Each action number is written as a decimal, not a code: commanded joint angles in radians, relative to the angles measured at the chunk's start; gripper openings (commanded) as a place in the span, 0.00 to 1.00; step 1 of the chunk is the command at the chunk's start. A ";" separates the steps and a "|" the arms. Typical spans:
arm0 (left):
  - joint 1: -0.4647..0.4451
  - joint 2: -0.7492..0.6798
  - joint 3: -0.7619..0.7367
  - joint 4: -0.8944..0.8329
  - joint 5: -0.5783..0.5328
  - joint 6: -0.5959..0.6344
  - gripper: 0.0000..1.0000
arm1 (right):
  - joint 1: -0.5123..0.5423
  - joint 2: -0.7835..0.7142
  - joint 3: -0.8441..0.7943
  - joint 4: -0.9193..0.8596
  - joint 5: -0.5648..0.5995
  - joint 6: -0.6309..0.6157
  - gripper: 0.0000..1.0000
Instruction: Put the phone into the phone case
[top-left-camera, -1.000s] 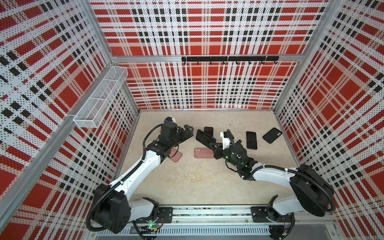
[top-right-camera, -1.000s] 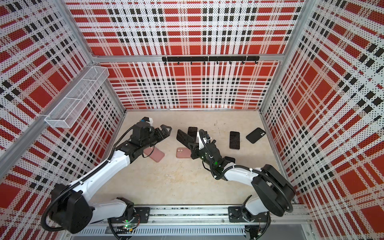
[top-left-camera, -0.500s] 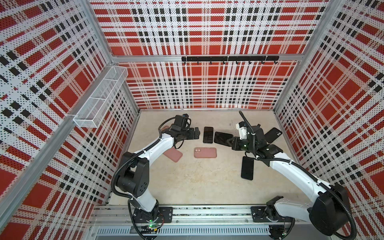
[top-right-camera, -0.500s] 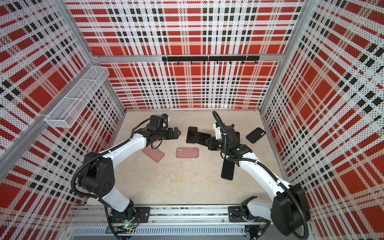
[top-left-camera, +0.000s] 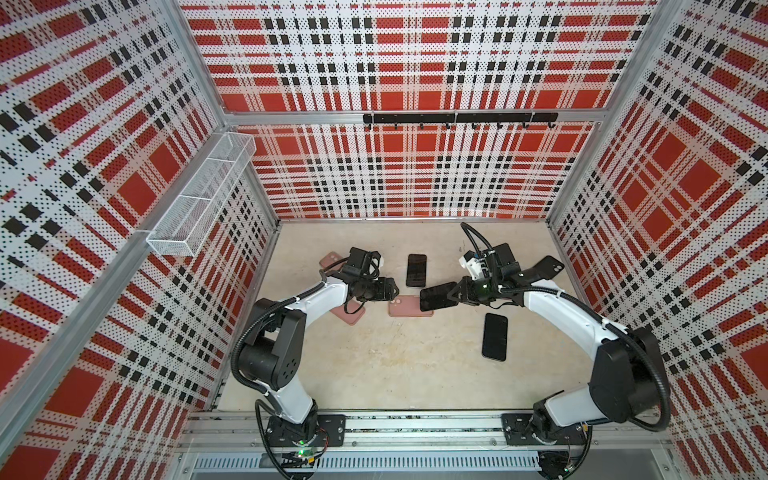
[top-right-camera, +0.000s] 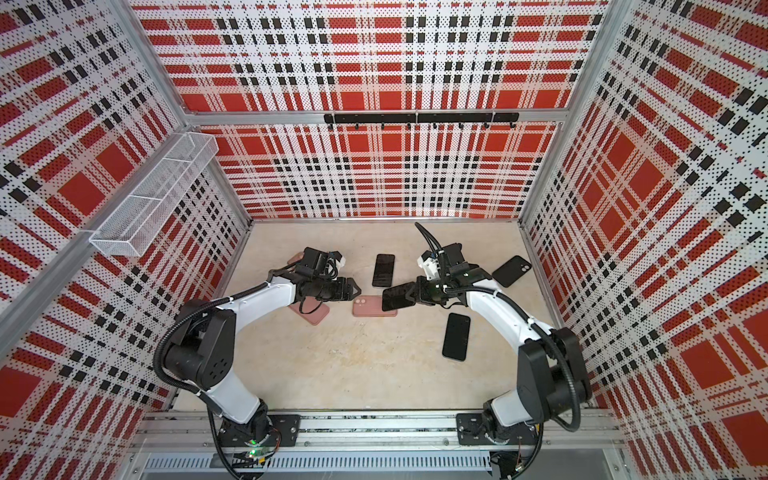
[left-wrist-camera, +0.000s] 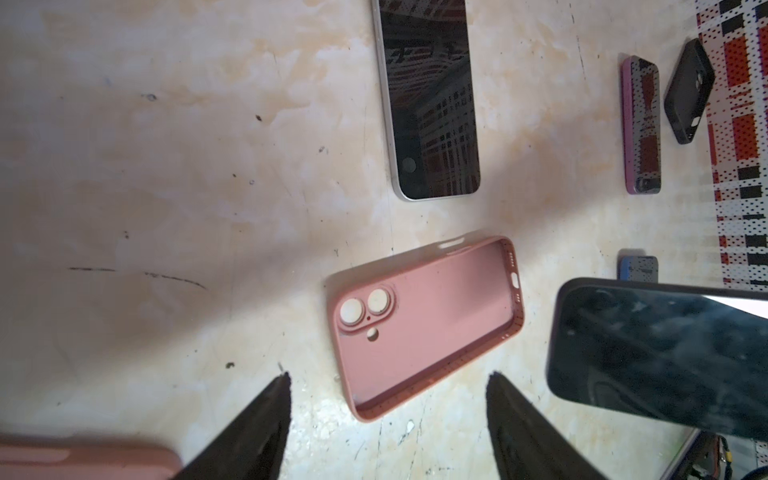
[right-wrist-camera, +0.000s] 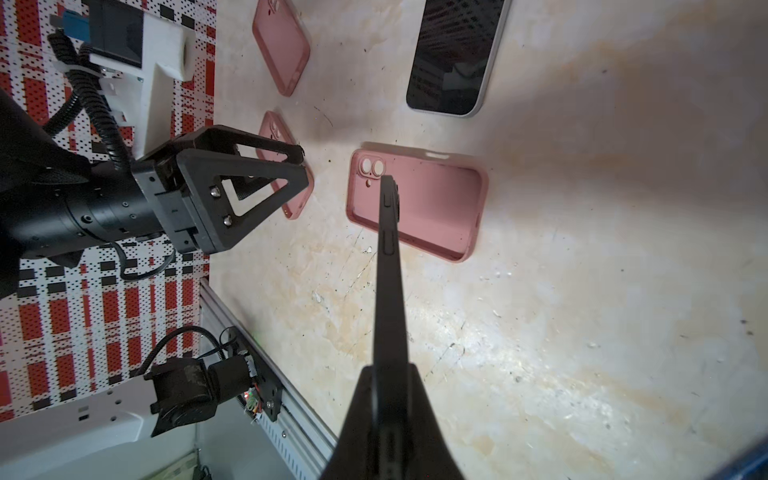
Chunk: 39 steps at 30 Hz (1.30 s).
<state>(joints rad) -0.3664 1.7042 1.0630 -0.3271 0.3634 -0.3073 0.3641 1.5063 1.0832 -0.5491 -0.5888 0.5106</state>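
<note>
In both top views the right gripper (top-left-camera: 456, 294) is clamped on one end of a dark phone (top-left-camera: 437, 296) near the middle of the frame. The phone's free end overlaps the right end of the pink phone case (top-left-camera: 405, 308), which lies open side up on the bench (top-left-camera: 395, 365). The left gripper (top-left-camera: 394, 288), jaws apart and empty, sits just beside the case's left end

Bare floor (top-left-camera: 395, 365) nr front; pink case (top-left-camera: 405, 308) + lying phone (top-left-camera: 494, 336) obstacles behind.
</note>
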 joint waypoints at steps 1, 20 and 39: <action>0.009 0.041 -0.004 0.012 0.053 0.017 0.73 | -0.001 0.050 0.040 0.060 -0.087 0.015 0.00; 0.007 0.126 -0.001 0.000 0.052 0.021 0.66 | -0.003 0.266 0.092 0.150 -0.156 0.035 0.00; -0.003 0.171 -0.016 0.046 0.132 -0.022 0.57 | -0.002 0.375 0.105 0.138 -0.162 0.032 0.00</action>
<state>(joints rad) -0.3660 1.8515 1.0611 -0.3012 0.4553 -0.3187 0.3634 1.8515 1.1923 -0.4145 -0.7742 0.5484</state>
